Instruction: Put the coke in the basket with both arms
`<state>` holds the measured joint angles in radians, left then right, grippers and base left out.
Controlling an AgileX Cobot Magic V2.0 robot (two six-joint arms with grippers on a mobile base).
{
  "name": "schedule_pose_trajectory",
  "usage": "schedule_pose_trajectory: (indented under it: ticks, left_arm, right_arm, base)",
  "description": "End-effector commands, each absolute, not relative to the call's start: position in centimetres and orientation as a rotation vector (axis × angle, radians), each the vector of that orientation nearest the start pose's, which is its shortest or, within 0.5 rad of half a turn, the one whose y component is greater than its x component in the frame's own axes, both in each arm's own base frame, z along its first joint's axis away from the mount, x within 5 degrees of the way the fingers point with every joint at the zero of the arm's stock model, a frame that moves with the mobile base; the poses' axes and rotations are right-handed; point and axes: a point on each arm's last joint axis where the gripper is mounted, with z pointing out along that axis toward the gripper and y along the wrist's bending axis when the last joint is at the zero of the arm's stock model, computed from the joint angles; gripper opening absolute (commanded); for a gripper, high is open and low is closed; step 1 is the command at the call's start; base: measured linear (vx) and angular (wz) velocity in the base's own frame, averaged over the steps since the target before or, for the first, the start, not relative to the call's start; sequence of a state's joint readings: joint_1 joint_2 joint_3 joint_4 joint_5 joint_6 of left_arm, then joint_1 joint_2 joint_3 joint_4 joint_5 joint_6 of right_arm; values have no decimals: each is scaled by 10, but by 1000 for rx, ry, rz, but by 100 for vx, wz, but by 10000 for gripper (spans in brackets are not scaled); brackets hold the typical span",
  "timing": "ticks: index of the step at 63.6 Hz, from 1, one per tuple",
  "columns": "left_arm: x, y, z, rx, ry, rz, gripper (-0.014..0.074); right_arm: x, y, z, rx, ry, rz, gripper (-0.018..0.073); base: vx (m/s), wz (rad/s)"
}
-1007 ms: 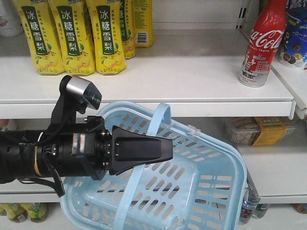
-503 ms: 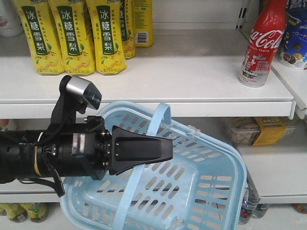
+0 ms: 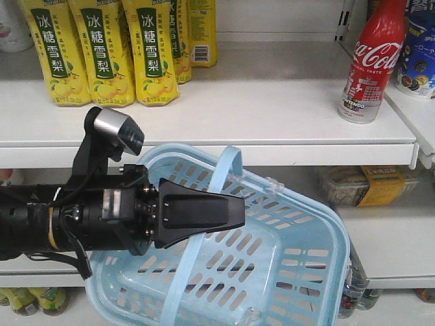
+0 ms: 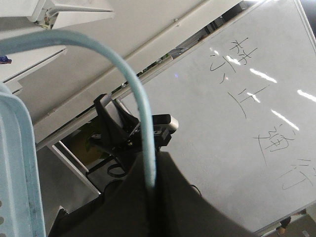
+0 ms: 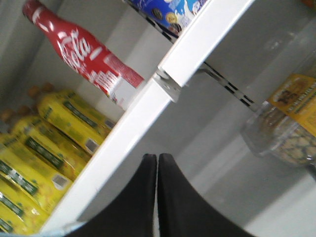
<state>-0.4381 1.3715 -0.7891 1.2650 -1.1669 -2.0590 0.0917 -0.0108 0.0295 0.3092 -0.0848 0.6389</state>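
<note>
Left claw [image 3: 234, 214], front view: a flat black wedge reaching in from the left, closed on the thin hoop handle [image 3: 228, 166] of the basket [image 3: 292, 258]. The left wrist view confirms the grip, since there the pale blue handle [image 4: 140, 113] curves down and ends between the dark fingers. A silver-grey camera [image 3: 117, 129] sits above the wrist.

Right claw [image 5: 157, 160]: seen only in the two wrist views. Its two black fingers are pressed together with nothing between them, pointing up at the shelf edge.

Basket: light blue plastic with slotted sides, hanging tilted in front of the lower shelf.

Coke [image 3: 370, 61]: a red bottle with white script and a white-and-grey band at its foot. It stands upright at the right end of the upper shelf [image 3: 258, 109], well apart from the basket and both claws. The front view cuts off its top; the right wrist view shows the red cap.

Surroundings: white shop shelving. Yellow drink bottles [image 3: 102, 54] stand in a row at the left of the upper shelf, and a blue biscuit packet [image 3: 418, 54] is just right of the coke. A clear snack box [image 3: 367, 185] lies on the lower shelf. Only the left wrist view shows a whiteboard [image 4: 237, 113] with handwritten characters.
</note>
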Motion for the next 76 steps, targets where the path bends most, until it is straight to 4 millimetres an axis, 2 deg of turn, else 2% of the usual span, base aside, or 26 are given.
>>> schedule_pose_trajectory:
  ticks: [1,10,17,25,30,36,44,53,66,76]
  left_arm:
    - [185,-178,342,522,1653,-2123,-6]
    - [185,-178,342,522,1653,-2123,-6]
    - [185,-178,342,522,1653,-2123,-6]
    - [185,-178,342,522,1653,-2123,-6]
    - [185,-178,342,522,1653,-2123,-6]
    - [185,-178,342,522,1653,-2123,-6]
    - [185,-178,342,522,1653,-2123,-6]
    - [185,-178,342,522,1653,-2123,-6]
    - [185,-178,342,522,1653,-2123,-6]
    - [185,-178,342,522,1653,-2123,-6]
  right_arm:
    - [48,-1,238,585,1143,864,-5]
    - [31,2,289,356,1077,719,-5]
    - [20,3,326,228,1096,552,1]
    - [20,0,356,165,1155,383,61]
    - [29,0,366,143,1193,326,133]
    - [43,2,376,122,1220,300,270]
    - [70,5,385,112,1290,287,481]
    - [103,9,398,77,1360,236,617]
    - [145,13,420,35,1406,187,623]
    - [171,20,427,2,1439,187,594]
  base:
    - [0,0]
    - [0,0]
    - [0,0]
    - [0,0]
    - [0,0]
    - [0,0]
    - [0,0]
    - [0,0]
    - [0,0]
    - [0,0]
